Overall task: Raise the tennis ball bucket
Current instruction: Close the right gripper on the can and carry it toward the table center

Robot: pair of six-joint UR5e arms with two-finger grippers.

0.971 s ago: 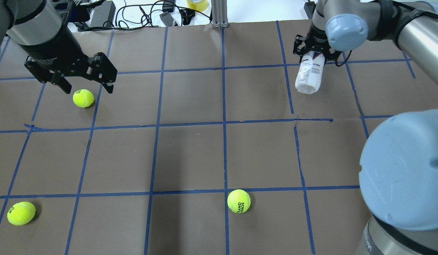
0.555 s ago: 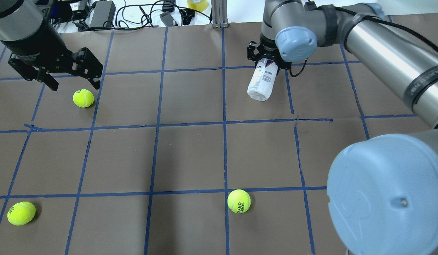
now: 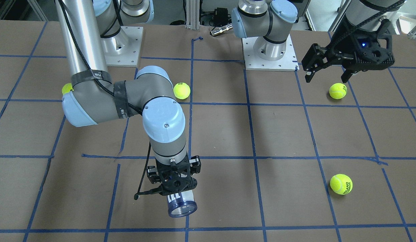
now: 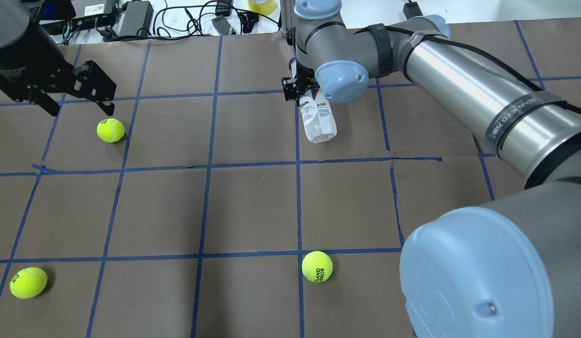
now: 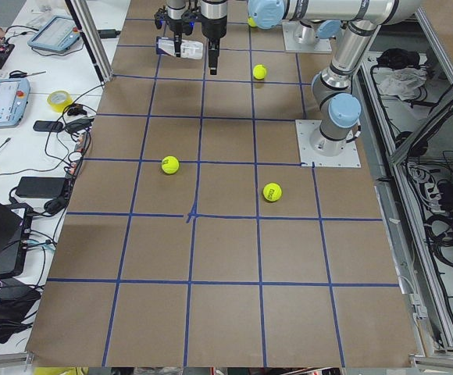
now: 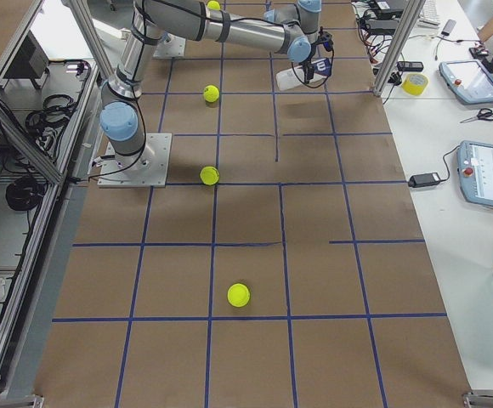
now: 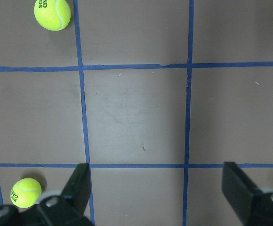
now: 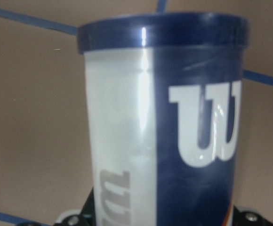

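Clear plastic tennis ball bucket sits tilted, clenched in the right pincer above the table. Left pincer hangs released, a yellow ball just beside it.

Brown table w/ blue tape grid, white bench alongside w/ cables, prob. teach pendants.

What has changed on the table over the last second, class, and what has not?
The right gripper, shut on the tennis ball bucket throughout, carried it toward the robot's left, to the middle of the table. The open left gripper drew further left, away from the tennis ball near it. That ball and the other two tennis balls seen overhead stayed put.
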